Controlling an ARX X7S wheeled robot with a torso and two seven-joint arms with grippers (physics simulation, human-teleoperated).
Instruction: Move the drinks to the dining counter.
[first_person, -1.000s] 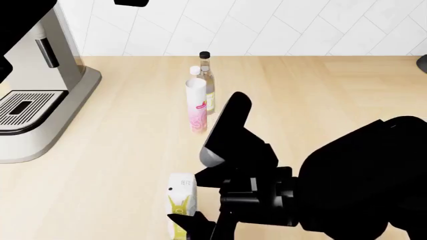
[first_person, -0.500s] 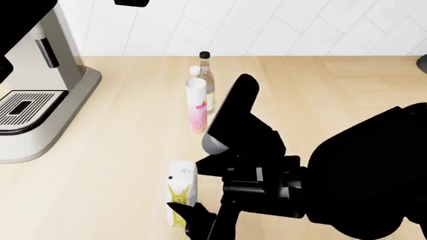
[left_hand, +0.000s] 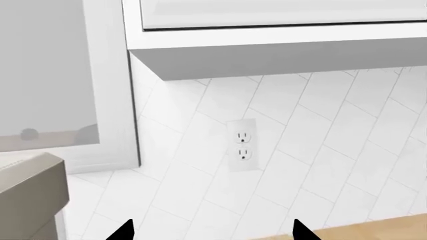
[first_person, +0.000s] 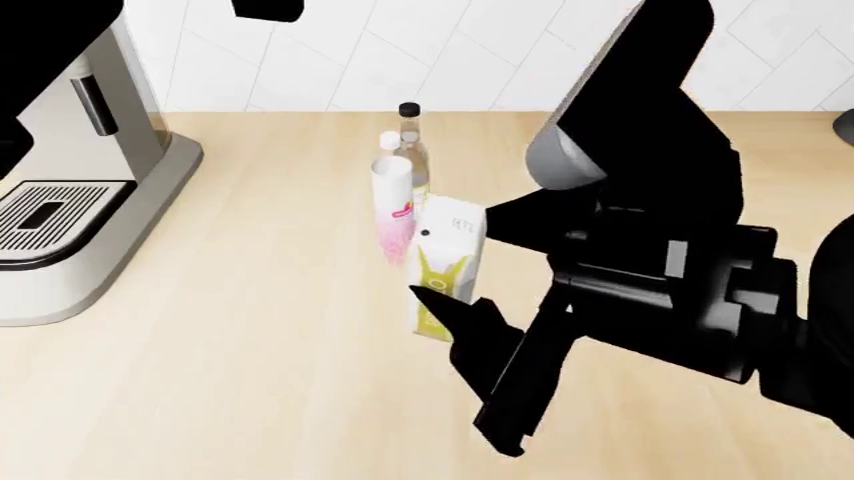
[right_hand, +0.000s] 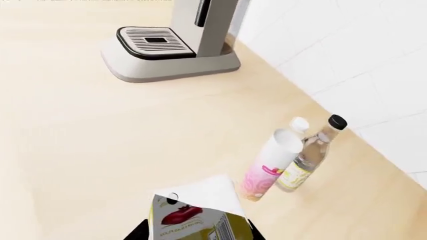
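My right gripper (first_person: 461, 315) is shut on the white and yellow-green carton (first_person: 445, 268) and holds it lifted above the wood worktop; the carton fills the jaws in the right wrist view (right_hand: 197, 215). The slim white bottle with a pink label (first_person: 392, 208) and the clear glass bottle with a black cap (first_person: 411, 150) stand together on the worktop just behind it, also seen in the right wrist view as the pink bottle (right_hand: 270, 165) and the glass bottle (right_hand: 308, 154). My left gripper (left_hand: 210, 235) is open and empty, facing the tiled wall. The dining counter is out of view.
A coffee machine (first_person: 67, 180) with a drip tray stands at the left of the wood worktop (first_person: 240, 380); it shows in the right wrist view (right_hand: 177, 45) too. A white tiled wall (first_person: 400, 50) runs behind. A wall socket (left_hand: 242, 145) and cabinet underside face the left wrist.
My right arm has risen and moved away from me with the carton, lifting it off the worktop to just in front of the two bottles. The bottles have not moved.
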